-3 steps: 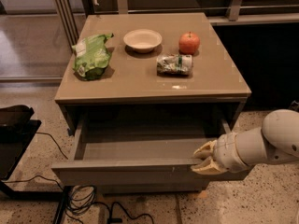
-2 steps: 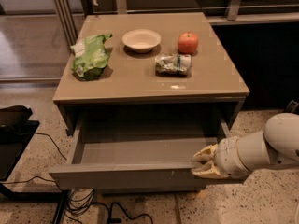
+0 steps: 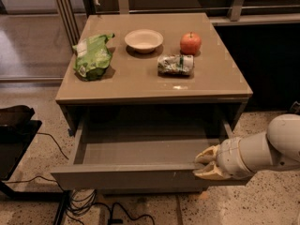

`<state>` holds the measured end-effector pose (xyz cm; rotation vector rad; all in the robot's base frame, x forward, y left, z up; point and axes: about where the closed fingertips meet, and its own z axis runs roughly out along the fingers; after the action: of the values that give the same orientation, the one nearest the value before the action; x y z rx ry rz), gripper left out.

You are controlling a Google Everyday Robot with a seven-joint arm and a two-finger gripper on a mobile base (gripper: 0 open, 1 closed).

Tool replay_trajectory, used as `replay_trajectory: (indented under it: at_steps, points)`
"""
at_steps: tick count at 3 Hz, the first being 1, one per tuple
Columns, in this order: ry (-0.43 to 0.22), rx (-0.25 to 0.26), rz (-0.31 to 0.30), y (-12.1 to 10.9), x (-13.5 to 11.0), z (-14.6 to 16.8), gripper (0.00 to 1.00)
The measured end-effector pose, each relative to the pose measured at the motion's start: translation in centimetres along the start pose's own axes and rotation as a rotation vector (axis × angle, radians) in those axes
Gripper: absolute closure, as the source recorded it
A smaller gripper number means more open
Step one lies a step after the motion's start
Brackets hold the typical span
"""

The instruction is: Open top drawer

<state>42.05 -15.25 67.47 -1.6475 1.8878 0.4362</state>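
Observation:
The top drawer of the brown table is pulled far out toward me, and its plain grey inside looks empty. My gripper, pale with a white arm behind it, is at the right end of the drawer's front panel. One finger is inside over the panel's top edge and the other is on the outer face, and the fingers are opening. No lower drawers show.
On the table top lie a green bag, a pale bowl, a red apple and a crumpled packet. A black object stands on the floor at left. Cables lie under the drawer.
The drawer has slid a little further out toward me. My gripper has moved with it and is now opening at the right end of the front panel.

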Motion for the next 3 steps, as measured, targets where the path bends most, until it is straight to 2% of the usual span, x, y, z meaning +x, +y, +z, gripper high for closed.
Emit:
replay_trajectory:
  at_steps: [1,2,3]
  points:
    - [0.0,0.0,0.0,0.0,0.0,0.0,0.36]
    - [0.0,0.0,0.0,0.0,0.0,0.0,0.37]
    - [-0.013,-0.006,0.018,2.4,1.0,-0.2,0.61]
